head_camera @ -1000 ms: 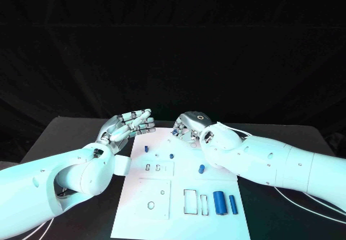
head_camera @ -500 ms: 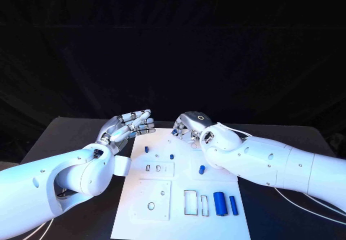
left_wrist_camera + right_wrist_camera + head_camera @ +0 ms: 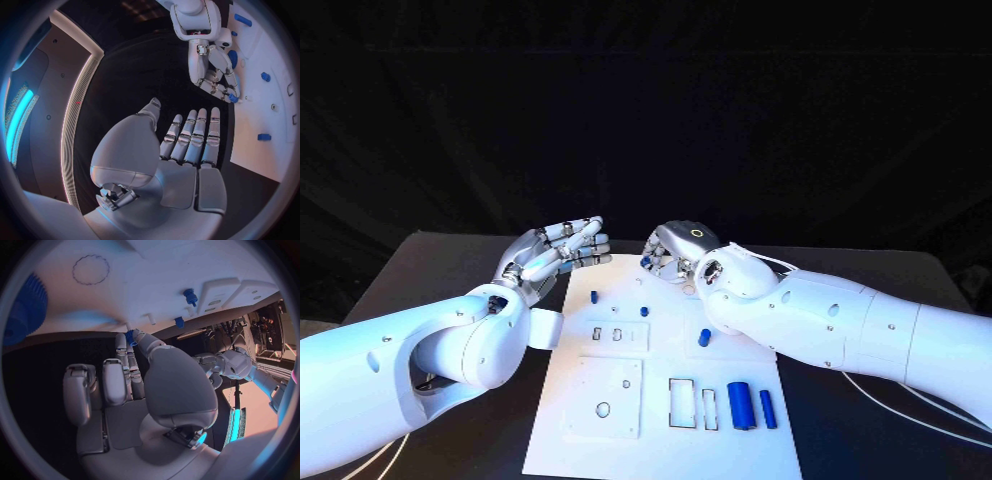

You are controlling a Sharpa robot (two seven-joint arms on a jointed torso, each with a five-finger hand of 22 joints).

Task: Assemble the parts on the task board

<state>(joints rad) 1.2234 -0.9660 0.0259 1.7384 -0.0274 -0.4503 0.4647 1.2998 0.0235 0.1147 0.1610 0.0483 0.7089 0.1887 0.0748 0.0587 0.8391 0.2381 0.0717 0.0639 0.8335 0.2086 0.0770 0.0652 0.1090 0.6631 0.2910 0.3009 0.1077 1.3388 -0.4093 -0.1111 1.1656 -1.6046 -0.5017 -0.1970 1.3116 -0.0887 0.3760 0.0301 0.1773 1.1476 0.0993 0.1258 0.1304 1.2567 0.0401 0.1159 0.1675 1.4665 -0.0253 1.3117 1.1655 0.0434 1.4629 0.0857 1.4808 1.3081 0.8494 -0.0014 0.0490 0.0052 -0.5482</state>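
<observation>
Nearest the robot, two blue cylinders (image 3: 740, 406) stood side by side at the near right of the white task board (image 3: 661, 440), just beside two narrow rectangular slots (image 3: 681, 403). To their left sat a raised square plate with an oval hole (image 3: 603, 410). Further up the board a small blue part (image 3: 704, 338) lay close against the right forearm, and beyond it two more small blue parts (image 3: 594, 297) stood near the left side and the middle of the board.

At the far end of the board the right hand (image 3: 678, 252) was bent down over the edge, pinching a small blue piece (image 3: 130, 336) between thumb and fingertips; the left wrist view showed the same piece (image 3: 232, 98) at its fingertips, right at the board's rim. The left hand (image 3: 560, 250) hovered beside the board's far left corner, palm facing inward, fingers half open, holding nothing.

By my reading the step in hand was the pick-up or seating of that one small piece at the far edge; whether it had left the board I could not tell. The next move would call for a steady pinch, carrying the piece over its matching socket and pressing it in upright, with the left hand free to steady the board.
</observation>
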